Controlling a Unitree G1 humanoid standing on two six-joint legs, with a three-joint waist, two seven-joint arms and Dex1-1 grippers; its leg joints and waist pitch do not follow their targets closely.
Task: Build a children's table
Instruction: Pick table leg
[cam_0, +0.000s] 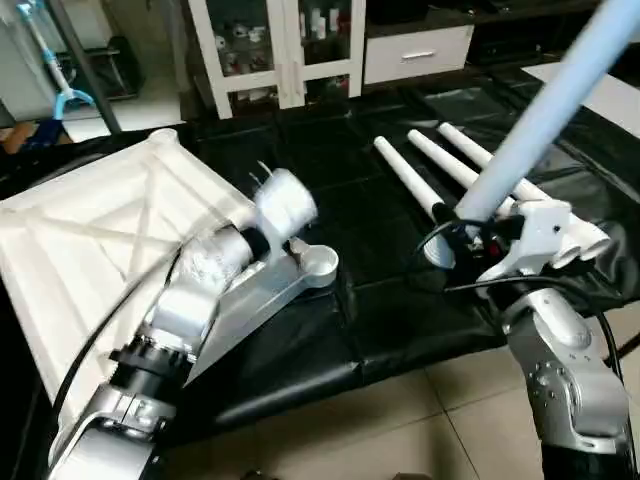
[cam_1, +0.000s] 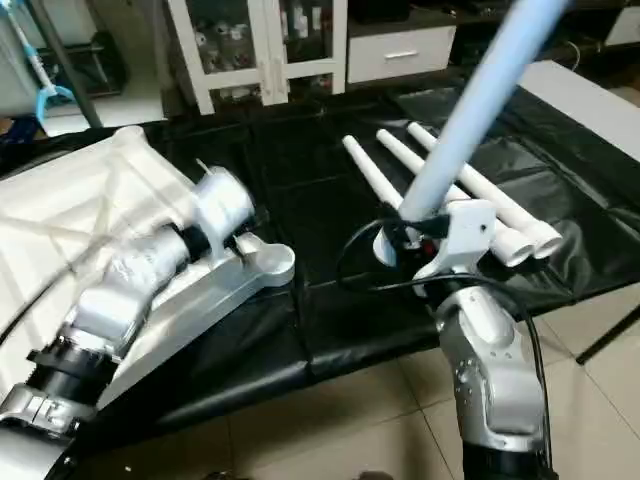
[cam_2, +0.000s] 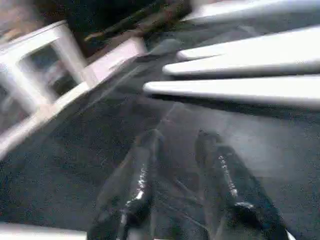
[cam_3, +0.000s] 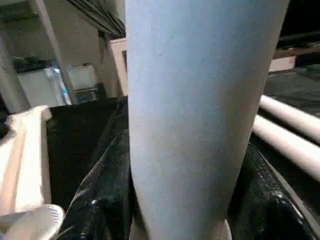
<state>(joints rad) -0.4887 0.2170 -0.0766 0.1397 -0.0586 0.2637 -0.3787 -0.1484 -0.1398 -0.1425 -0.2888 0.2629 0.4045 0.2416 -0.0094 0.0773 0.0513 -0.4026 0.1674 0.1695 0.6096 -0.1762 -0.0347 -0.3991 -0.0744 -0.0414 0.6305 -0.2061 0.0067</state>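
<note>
Between right pincer (cam_3: 185, 220) fingers: leg (cam_3: 195, 110) gripped; left pincer (cam_2: 185, 190) slightly parted, empty

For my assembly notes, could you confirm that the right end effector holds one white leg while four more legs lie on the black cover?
Not quite: three legs lie on the black cover, not four, as the left eye view shows. The rest stands: the right end effector holds one white leg, raised at a slant.

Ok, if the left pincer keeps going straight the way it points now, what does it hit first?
Probably the nearest of the loose legs lying on the black cover; nothing stands between, though depth is hard to judge.
</note>
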